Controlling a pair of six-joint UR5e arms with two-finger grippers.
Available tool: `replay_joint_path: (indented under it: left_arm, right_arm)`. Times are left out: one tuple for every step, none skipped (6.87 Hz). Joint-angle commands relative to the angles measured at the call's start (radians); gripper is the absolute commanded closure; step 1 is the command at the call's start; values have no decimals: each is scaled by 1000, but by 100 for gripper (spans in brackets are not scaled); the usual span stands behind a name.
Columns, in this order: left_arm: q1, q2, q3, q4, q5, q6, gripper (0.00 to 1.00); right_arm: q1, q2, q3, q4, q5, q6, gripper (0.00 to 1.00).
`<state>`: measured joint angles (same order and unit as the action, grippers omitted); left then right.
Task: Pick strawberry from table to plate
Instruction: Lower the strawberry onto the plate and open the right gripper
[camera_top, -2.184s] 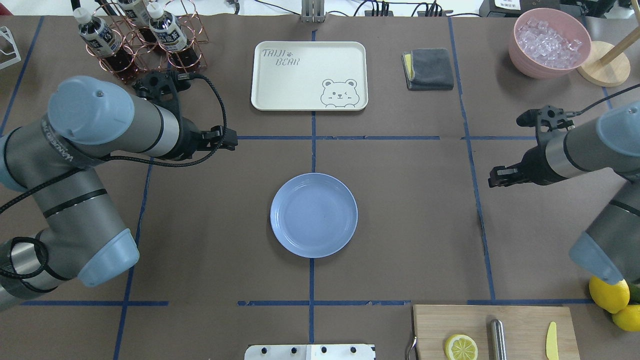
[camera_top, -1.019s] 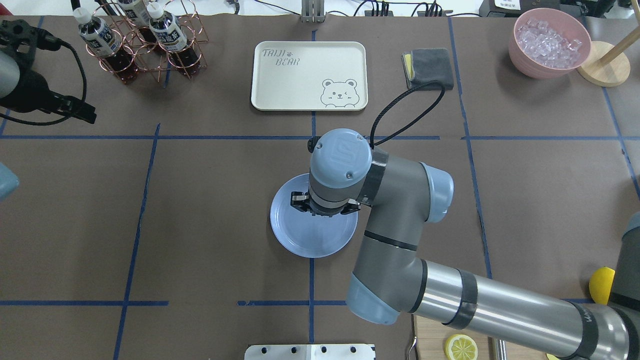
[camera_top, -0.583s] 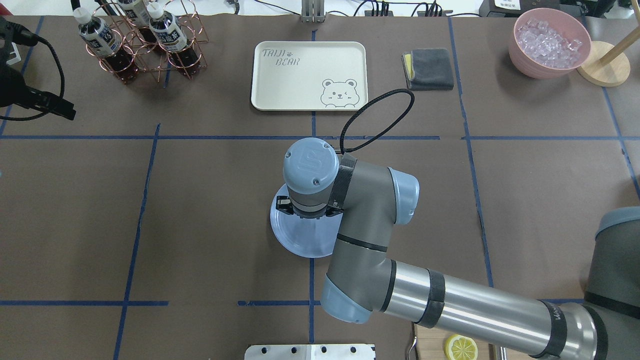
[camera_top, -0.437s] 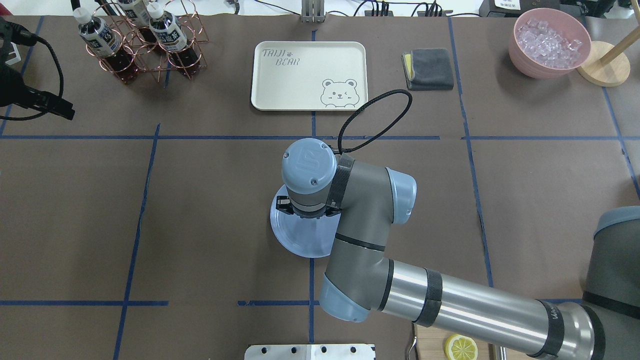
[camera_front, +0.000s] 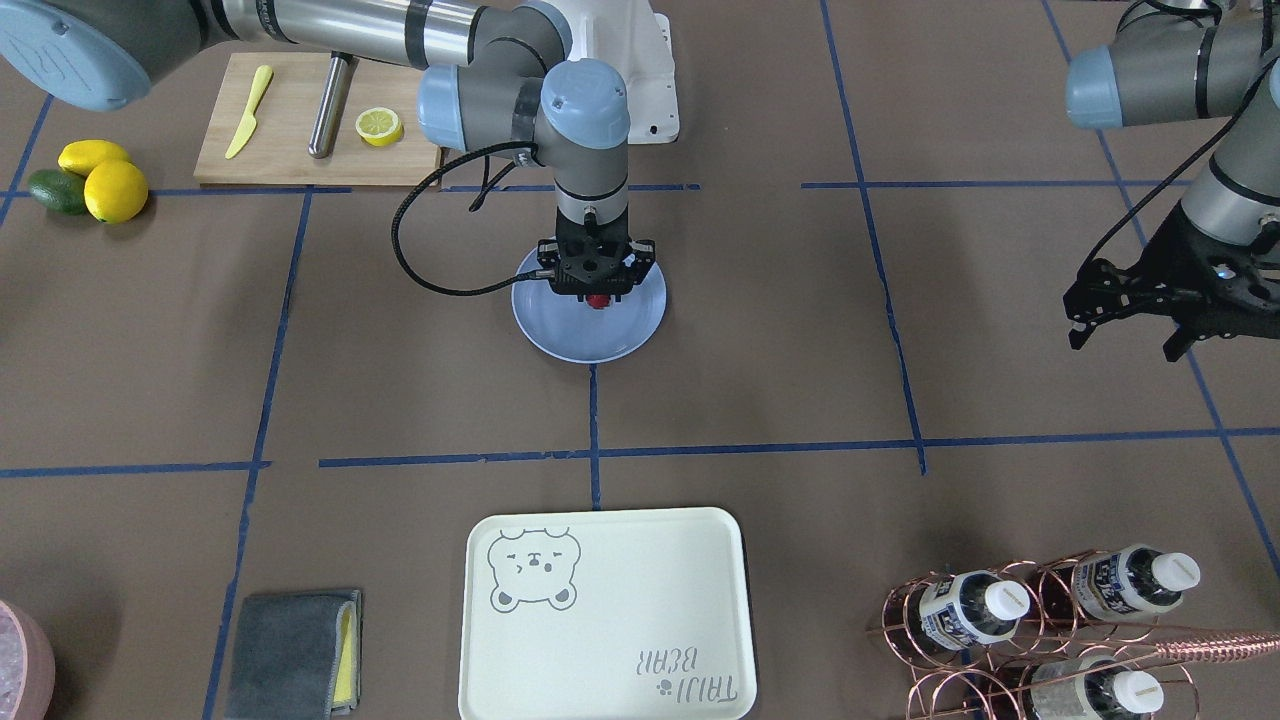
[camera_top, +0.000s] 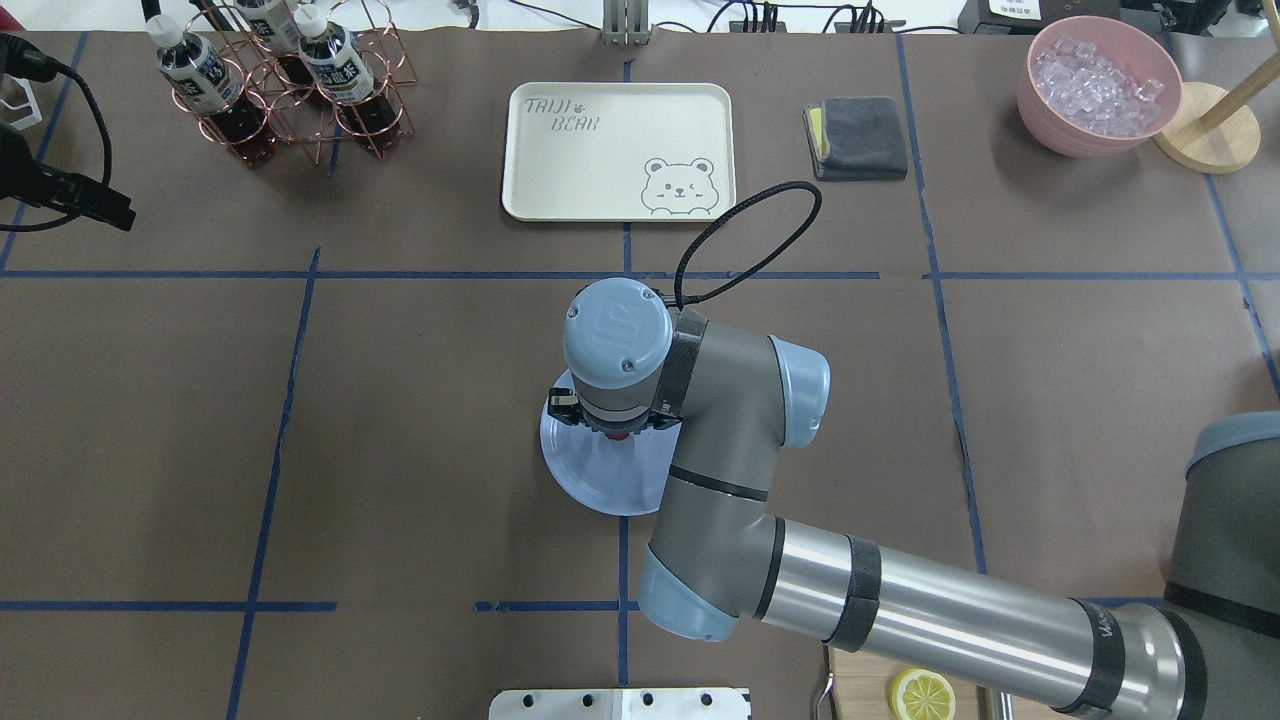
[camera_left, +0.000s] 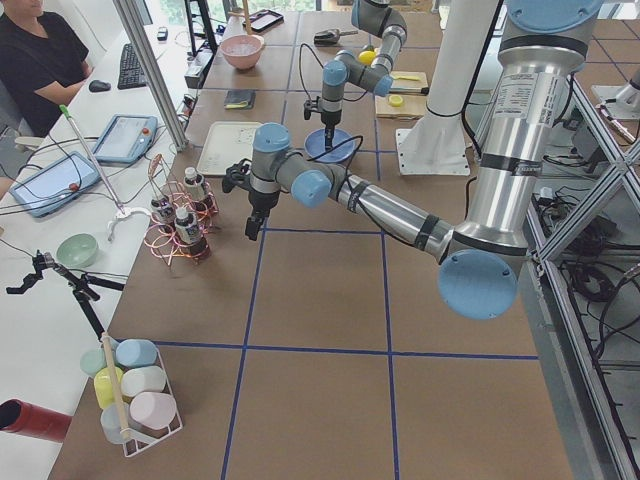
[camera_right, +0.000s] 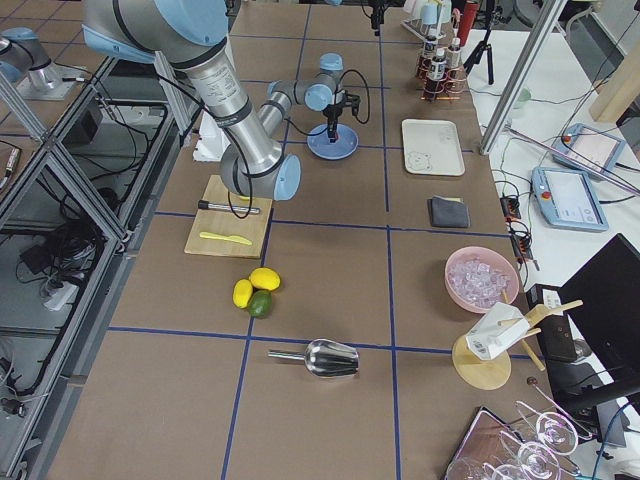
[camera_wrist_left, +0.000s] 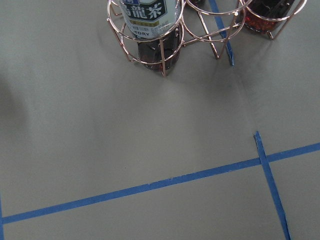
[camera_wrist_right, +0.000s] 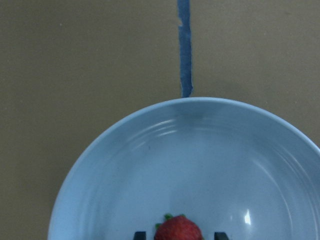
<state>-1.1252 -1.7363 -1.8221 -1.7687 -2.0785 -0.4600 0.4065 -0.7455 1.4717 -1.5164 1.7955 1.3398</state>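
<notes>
The strawberry (camera_front: 597, 301) is small and red with a green cap, and it rests on the light-blue plate (camera_front: 560, 335) at the middle of the brown paper table (camera_top: 400, 400). Straight over it, pointing down, stands my right gripper (camera_front: 597, 293), open. In the right wrist view its two fingertips (camera_wrist_right: 140, 234) flank the strawberry (camera_wrist_right: 178, 229) with a gap on each side, above the plate (camera_wrist_right: 125, 175). From overhead, the wrist hides most of the strawberry (camera_top: 621, 436). My left gripper (camera_front: 1120, 338) hovers far off near the bottle rack, open and holding nothing.
A cream bear tray (camera_top: 618, 150) lies beyond the plate. A copper rack of bottles (camera_top: 290, 80) is at the far left, a grey cloth (camera_top: 860, 138) and a pink bowl of ice (camera_top: 1100, 85) at the far right. A cutting board (camera_front: 310, 125) and lemons (camera_front: 105, 180) sit nearer the robot.
My right arm swung in from the right and settled over the plate; the strawberry now shows under its fingers. The left arm pulled back to the far left.
</notes>
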Motion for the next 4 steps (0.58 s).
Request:
replay_joint_path:
  left_arm:
    - [-19,0,7,0,0,24,0]
    - [-46,0,18,8,0,59,0]
    - [-95,0,27,27,0,125,0]
    - [-154,0,35,84,-2,223,0]
  right_arm:
    - [14,-2,9,4,10,-1,0]
    - [53,-8,44,-16,57,-1,0]
    - [113,-46,156,-92,111,-10,0]
    - [168,-120,308,-169,145,-33,0]
